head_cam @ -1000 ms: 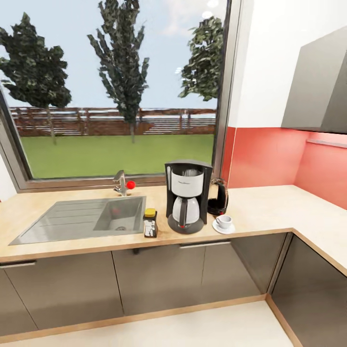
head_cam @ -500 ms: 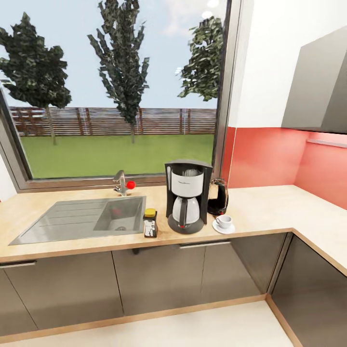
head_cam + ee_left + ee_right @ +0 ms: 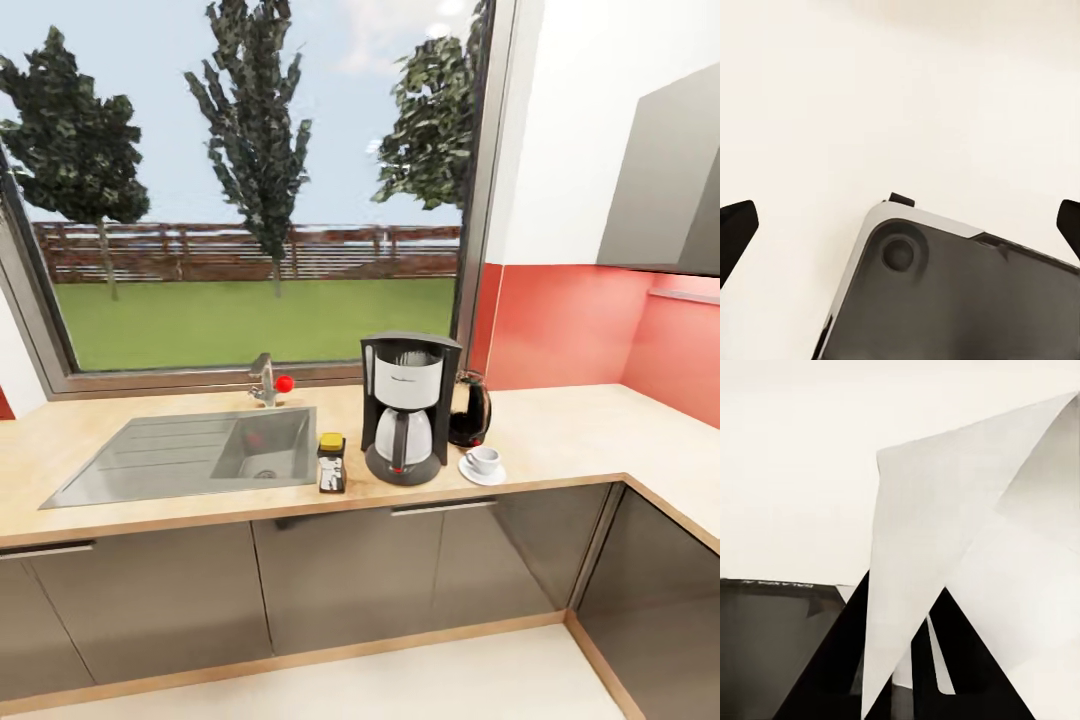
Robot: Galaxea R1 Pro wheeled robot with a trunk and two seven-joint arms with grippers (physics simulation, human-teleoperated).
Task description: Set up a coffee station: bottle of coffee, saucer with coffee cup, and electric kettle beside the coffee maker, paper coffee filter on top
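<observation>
My right gripper [image 3: 907, 660] is closed on the paper filter [image 3: 967, 577]. My left gripper [image 3: 900, 225] has its jaws wide apart and holds nothing. On the countertop [image 3: 560, 440] stands the coffee maker [image 3: 408, 407], the coffee bottle [image 3: 331, 463] at one side, the kettle [image 3: 469, 409] and the cup [image 3: 484, 459] on its saucer [image 3: 470, 475] at the other.

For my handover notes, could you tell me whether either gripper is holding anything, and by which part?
The right gripper holds the paper coffee filter, pinched at its lower edge between the fingers. The left gripper is open and holds nothing.
</observation>
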